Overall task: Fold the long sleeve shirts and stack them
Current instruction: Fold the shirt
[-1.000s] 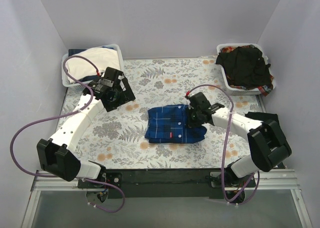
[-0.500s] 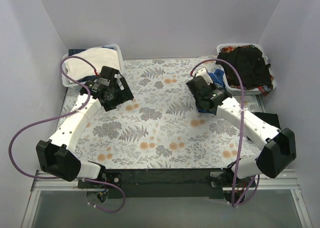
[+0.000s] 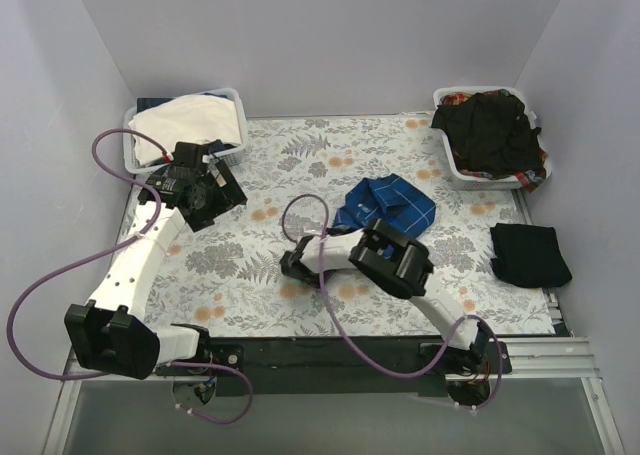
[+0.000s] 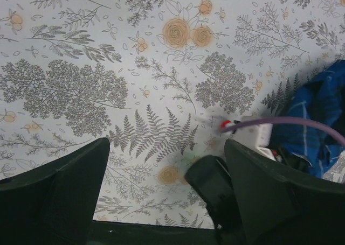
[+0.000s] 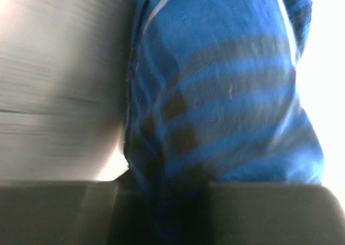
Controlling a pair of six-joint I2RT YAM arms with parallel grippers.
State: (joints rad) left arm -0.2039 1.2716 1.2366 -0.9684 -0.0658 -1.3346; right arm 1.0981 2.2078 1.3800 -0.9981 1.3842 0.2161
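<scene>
The royal-blue plaid shirt [image 3: 388,203] hangs bunched over the middle of the table, right of centre. My right gripper [image 3: 347,227] is shut on its lower left end. The blurred right wrist view shows the plaid cloth [image 5: 226,94] running down between my fingers, where the right gripper [image 5: 167,188] closes on it. A plain black shirt [image 3: 530,254] lies folded at the table's right edge. My left gripper [image 3: 197,188] is open and empty above the table's back left. In the left wrist view the left gripper [image 4: 167,202] has its jaws wide apart over bare cloth, with the plaid shirt [image 4: 318,121] at the right edge.
A white basket [image 3: 452,165] at the back right holds dark clothes [image 3: 492,130]. A white basket [image 3: 132,160] at the back left holds white cloth [image 3: 190,118]. My right arm's elbow [image 3: 392,260] juts over the table's front middle, and its purple cable [image 3: 298,215] loops beside it.
The plaid shirt, folded at the table's middle a second ago, is now bunched and lifted by my right gripper. A folded black shirt still lies at the right edge. My left arm pulled back left.
</scene>
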